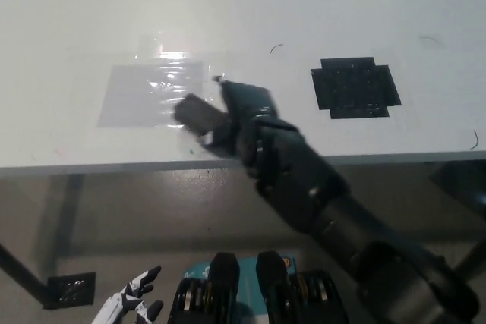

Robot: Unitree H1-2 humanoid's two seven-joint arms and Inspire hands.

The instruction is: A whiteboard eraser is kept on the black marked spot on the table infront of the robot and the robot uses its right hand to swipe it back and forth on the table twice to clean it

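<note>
R hand [241,123] is clamped on the eraser [199,114], which sticks out its left side, low on the counter [68,20], black marked spot [355,86] well off to its right. I'd keep it flat w/ even pressure, then swipe toward that spot. L hand [129,305] rests low, fingers spread.

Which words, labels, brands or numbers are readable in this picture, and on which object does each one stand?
None can be read.
The eraser in the right robot hand shows no legible label; it is blurred.
The black marked spot, the clear tape patch and the table carry no text.
</note>
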